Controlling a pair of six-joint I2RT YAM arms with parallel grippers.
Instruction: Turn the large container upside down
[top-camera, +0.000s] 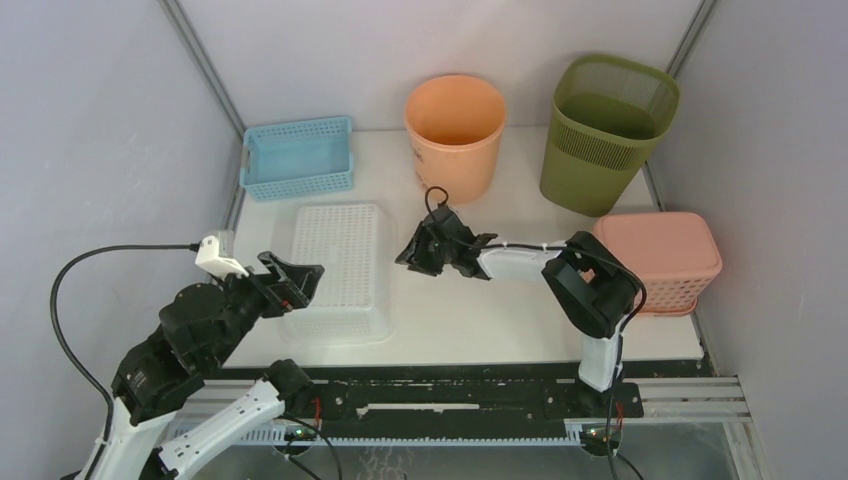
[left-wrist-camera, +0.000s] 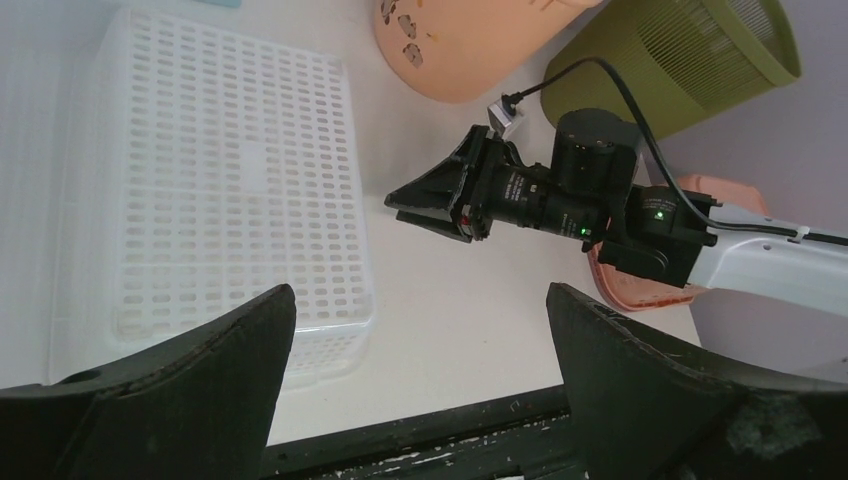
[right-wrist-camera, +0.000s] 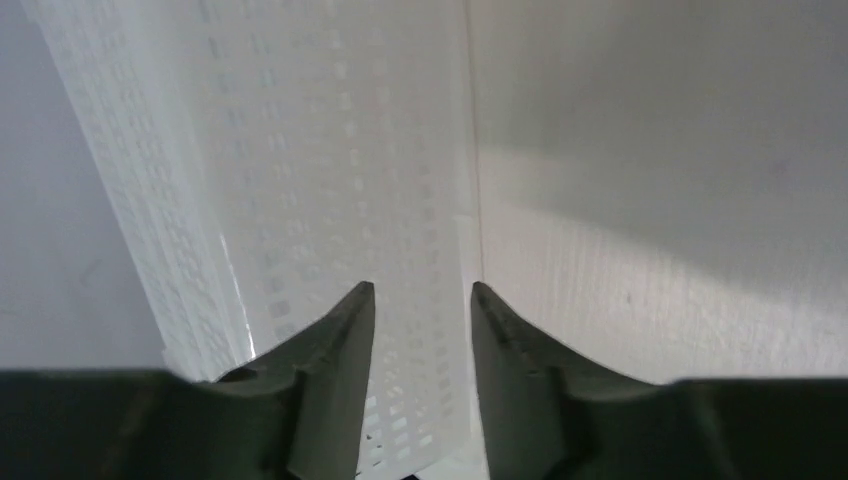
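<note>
the large white rectangular plastic basket (top-camera: 338, 262) has rows of small slots all over. the small light blue plastic basket (top-camera: 297, 160) has slotted walls. the round peach-orange plastic bucket (top-camera: 455, 130) carries small brown prints. the tall plastic mesh bin (top-camera: 608, 140) is olive green. the low plastic basket (top-camera: 660, 255) is pink.

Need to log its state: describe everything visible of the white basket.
The white basket is rectangular, plastic-looking, perforated with rows of small slots. It lies on the table, seemingly upside down: flat base up, walls flaring to the rim. The right gripper sits beside it, apart; the left gripper hangs above its near corner.
</note>
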